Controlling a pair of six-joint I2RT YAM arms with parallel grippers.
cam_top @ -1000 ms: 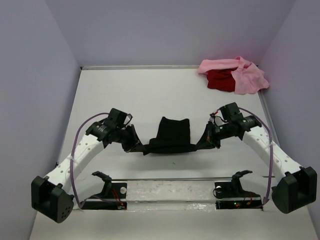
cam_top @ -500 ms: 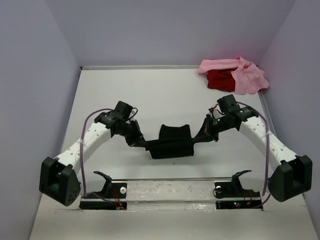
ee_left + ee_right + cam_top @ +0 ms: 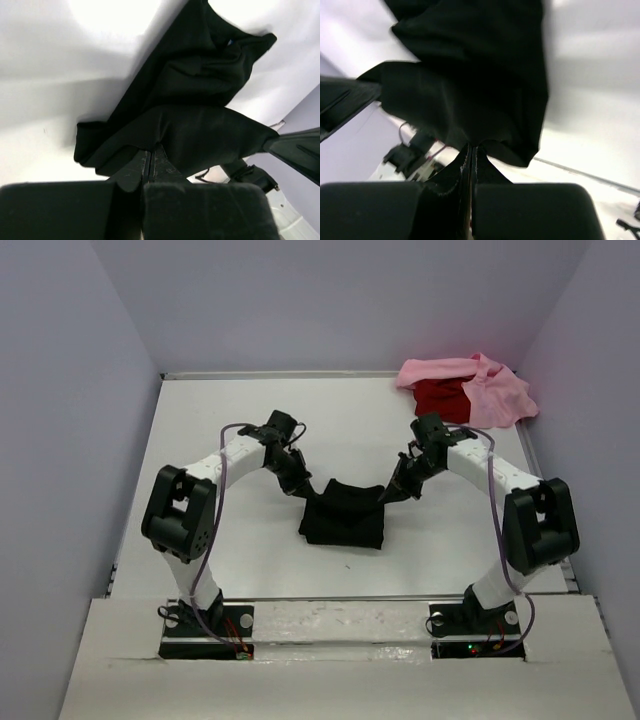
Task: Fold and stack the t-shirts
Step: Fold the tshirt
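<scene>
The black t-shirt (image 3: pixel 342 516) lies in the middle of the table, partly folded, its far edge lifted between the two grippers. My left gripper (image 3: pixel 304 491) is shut on the shirt's far left corner; in the left wrist view the black cloth (image 3: pixel 200 100) hangs from the closed fingertips (image 3: pixel 151 150). My right gripper (image 3: pixel 386 496) is shut on the far right corner, and the black cloth (image 3: pixel 470 75) drapes from its tips (image 3: pixel 471 146). A light pink t-shirt (image 3: pixel 490 392) and a red t-shirt (image 3: pixel 440 400) lie heaped at the far right corner.
Lilac walls close in the white table (image 3: pixel 220 430) at the left, back and right. The arm bases stand on a pale strip (image 3: pixel 340 625) at the near edge. Both arms are bent at the elbows, with the grippers over the middle of the table.
Both grippers have carried the shirt's near edge away from the bases, over the rest of the shirt, toward the far side. The shirt now lies as a shorter, doubled shape.
</scene>
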